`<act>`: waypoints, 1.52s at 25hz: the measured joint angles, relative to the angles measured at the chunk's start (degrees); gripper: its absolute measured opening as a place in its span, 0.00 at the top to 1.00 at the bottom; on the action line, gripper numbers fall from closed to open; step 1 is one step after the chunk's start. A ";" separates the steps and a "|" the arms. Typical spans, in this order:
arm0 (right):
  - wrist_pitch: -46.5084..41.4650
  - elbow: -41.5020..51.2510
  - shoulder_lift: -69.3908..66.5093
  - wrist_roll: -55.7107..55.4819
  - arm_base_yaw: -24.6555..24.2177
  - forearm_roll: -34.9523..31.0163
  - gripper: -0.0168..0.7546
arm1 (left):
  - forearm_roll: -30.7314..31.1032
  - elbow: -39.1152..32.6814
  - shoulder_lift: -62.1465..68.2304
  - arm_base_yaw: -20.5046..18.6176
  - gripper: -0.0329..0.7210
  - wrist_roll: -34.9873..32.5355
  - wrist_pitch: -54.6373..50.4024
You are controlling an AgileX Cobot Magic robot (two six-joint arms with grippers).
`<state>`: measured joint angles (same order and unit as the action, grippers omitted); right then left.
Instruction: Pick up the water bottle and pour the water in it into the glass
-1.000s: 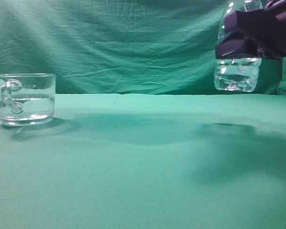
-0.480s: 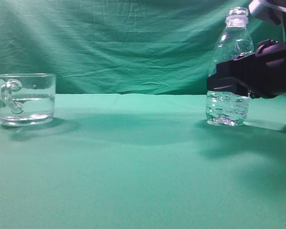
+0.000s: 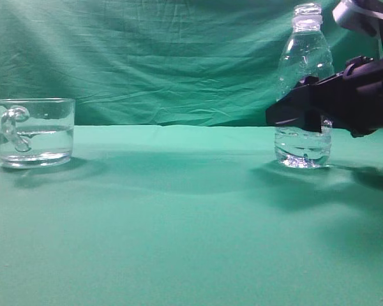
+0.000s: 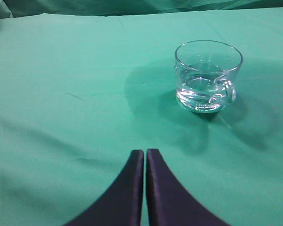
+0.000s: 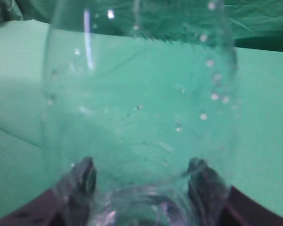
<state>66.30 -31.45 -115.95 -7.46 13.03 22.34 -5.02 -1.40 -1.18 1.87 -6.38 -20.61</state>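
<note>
The water bottle point(image 3: 304, 57) stands upright on the green cloth at the right, uncapped, with a little water point(image 3: 301, 150) in its base. My right gripper point(image 3: 287, 118) is opening around its lower body. In the right wrist view the bottle point(image 5: 141, 94) fills the frame, and the two fingers of the right gripper point(image 5: 144, 174) show on either side through the plastic. The glass point(image 3: 33, 131) stands at the far left, roughly half full of water. The left wrist view shows the glass point(image 4: 207, 75) ahead and to the right of my left gripper point(image 4: 145, 153), which is shut and empty.
Green cloth covers the table point(image 3: 179, 223) and hangs as a backdrop point(image 3: 147, 57). A wide stretch of cloth lies between the glass and the bottle.
The right gripper has lowered the bottle from the air onto the cloth. It then shifted slightly left and the bottle came more upright. The glass and the left gripper have not moved.
</note>
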 joint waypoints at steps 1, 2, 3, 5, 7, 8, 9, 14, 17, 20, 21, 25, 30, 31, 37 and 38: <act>-0.44 0.44 0.62 0.00 0.00 0.00 0.23 | 0.00 0.00 0.00 0.00 0.96 0.00 0.00; -0.72 0.70 1.24 -0.63 0.00 0.00 0.17 | 0.00 0.00 0.00 0.00 0.96 0.00 0.00; -0.72 0.86 2.14 -1.39 0.00 0.00 0.14 | 0.00 0.00 0.00 0.00 0.96 0.00 0.00; -0.72 1.14 4.34 -2.56 0.00 0.00 0.14 | 0.00 0.00 0.00 0.00 0.96 0.00 0.00; -0.72 1.14 6.80 -3.63 -0.09 0.00 0.09 | 0.00 0.00 0.00 0.00 0.96 0.00 0.00; -0.81 1.14 8.43 -3.94 -0.09 0.00 0.11 | 0.00 0.00 0.00 0.00 0.96 0.00 0.00; -1.09 1.14 10.28 -4.24 -0.09 0.00 0.11 | 0.00 0.00 0.00 0.00 0.96 0.00 0.00; -7.35 1.27 21.14 -7.24 -0.09 0.12 0.11 | 0.00 0.00 0.00 0.00 0.96 0.00 0.00; -13.83 1.63 28.98 -9.18 -0.09 0.39 0.11 | 0.00 0.00 0.00 0.00 0.96 0.00 0.00; -21.26 1.67 37.74 -10.36 -0.09 0.73 0.26 | 0.00 0.00 0.00 0.00 0.96 0.00 0.00; -24.29 1.67 41.04 -11.51 -0.09 0.81 0.32 | 0.00 0.00 0.00 0.00 0.96 0.00 0.00; -39.10 1.76 53.72 -16.90 -0.09 1.06 0.70 | 0.00 0.00 0.00 0.00 0.96 0.00 0.00; -57.31 1.90 67.51 -22.17 -0.09 1.06 0.98 | 0.00 0.00 0.00 0.00 0.96 0.00 0.00; -60.40 2.09 69.62 -22.40 -0.09 1.06 0.98 | 0.00 0.00 0.00 0.00 0.96 0.00 0.00; -73.81 2.37 82.36 -22.73 0.02 -0.62 0.98 | 0.00 0.00 0.00 0.00 0.96 0.00 0.00; -75.60 2.37 83.89 -22.73 0.31 -1.60 0.98 | 0.00 0.00 0.00 0.00 0.96 0.00 0.00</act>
<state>-9.31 -29.08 -32.06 -30.19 13.34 20.73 -5.02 -1.40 -1.18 1.87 -6.38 -20.61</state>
